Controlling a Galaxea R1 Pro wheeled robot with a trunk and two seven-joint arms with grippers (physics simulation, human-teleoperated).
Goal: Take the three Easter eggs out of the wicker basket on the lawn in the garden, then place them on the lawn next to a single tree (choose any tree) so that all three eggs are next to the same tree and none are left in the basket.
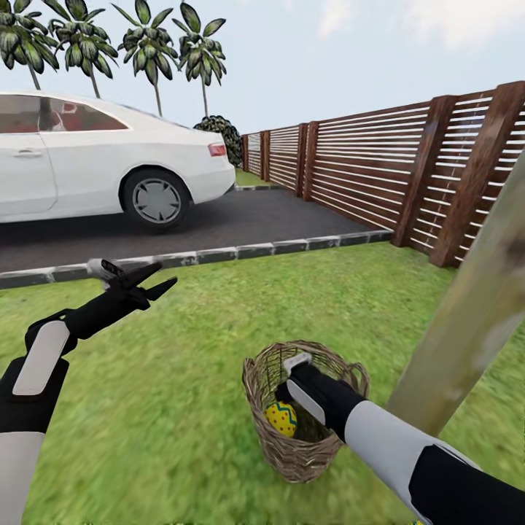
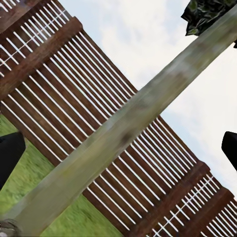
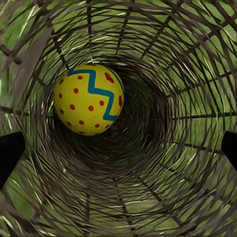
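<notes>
1. one egg (image 3: 89,99) shows in the basket (image 1: 271,430), against its wall near the dark bottom; no other egg shows inside, so at least this one is left to move.
2. basket sits on the lawn (image 1: 168,379) just beside the tree (image 1: 467,321); no egg shows on the grass there.
3. right gripper (image 1: 295,379) reaches into the basket mouth, fingers (image 3: 10,155) spread wide, touching nothing, the egg apart from them.
4. left gripper (image 1: 142,281) hangs over the lawn, released and empty.
</notes>
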